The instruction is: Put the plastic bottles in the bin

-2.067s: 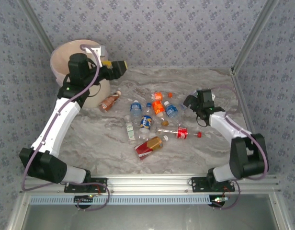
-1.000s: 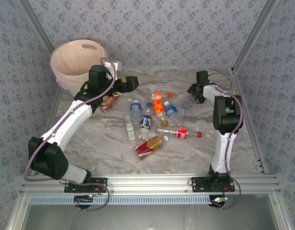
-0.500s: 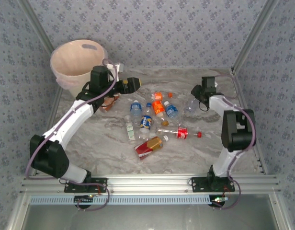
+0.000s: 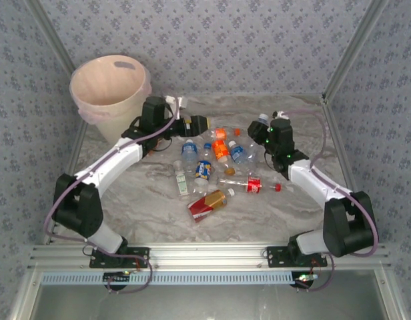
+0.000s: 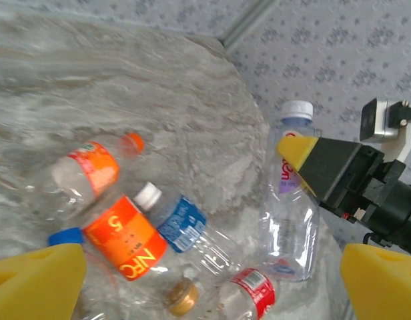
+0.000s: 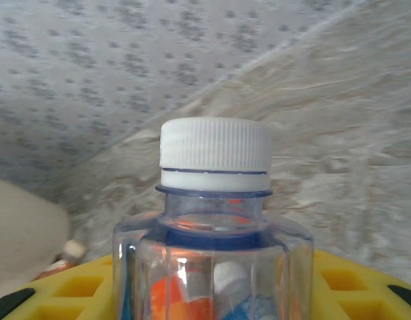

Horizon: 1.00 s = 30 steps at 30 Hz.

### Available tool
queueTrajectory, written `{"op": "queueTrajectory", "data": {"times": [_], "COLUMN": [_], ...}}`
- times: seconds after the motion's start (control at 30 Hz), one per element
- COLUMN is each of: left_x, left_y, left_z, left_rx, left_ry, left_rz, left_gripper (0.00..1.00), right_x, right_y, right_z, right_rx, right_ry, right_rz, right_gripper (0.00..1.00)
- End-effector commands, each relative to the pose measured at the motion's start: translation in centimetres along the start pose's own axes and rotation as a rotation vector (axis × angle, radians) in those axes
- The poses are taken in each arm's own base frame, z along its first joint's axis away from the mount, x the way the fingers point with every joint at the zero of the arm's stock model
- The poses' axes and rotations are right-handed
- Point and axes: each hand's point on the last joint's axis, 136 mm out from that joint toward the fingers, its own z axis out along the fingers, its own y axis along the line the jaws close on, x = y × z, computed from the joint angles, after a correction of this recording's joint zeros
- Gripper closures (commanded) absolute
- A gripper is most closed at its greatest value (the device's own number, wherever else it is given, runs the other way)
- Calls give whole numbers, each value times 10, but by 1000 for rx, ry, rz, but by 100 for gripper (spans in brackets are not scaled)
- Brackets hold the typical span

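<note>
I found my right hand (image 4: 268, 133) gripping one white-capped bottle (image 6: 215, 220), left hand (image 4: 197, 123) released, the other bottles (image 4: 205, 170) strewn on the bench (image 4: 152, 207), none visible in the far-left bin (image 4: 111, 87).

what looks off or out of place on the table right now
Nothing looks spilled. The plastic bottles lie tipped over across the table. One clear bottle stands upright, clamped in the right gripper. A brown cap may be loose.

A grey marbled table (image 4: 145, 200) carries roughly 10 scattered plastic bottles (image 4: 207, 205) near its middle.
</note>
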Motion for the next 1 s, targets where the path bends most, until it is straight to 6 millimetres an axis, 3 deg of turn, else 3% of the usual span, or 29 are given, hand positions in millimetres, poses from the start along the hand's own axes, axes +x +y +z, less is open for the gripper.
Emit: {"op": "queueTrajectory", "data": {"times": [0.0, 0.1, 0.23, 0.7, 0.87, 0.97], "left_x": [13, 24, 41, 66, 65, 65], "left_y": [-24, -41, -49, -69, -69, -70], "left_z": [14, 24, 37, 58, 59, 59], "left_rx": [142, 222, 244, 304, 297, 302], "left_ry": [40, 79, 129, 226, 220, 221], "left_rz": [24, 46, 101, 199, 211, 215], "left_gripper": [2, 2, 2, 2, 10, 21], "right_x": [-15, -13, -15, -14, -13, -11], "right_y": [41, 69, 91, 122, 136, 142], "right_z": [-7, -8, -9, -10, -14, -16], "right_rx": [-153, -243, -318, -449, -491, -509], "right_ry": [-98, -115, -119, -77, -66, -53], "right_rz": [64, 89, 127, 208, 209, 200], "right_gripper": [49, 49, 49, 49, 49, 49]}}
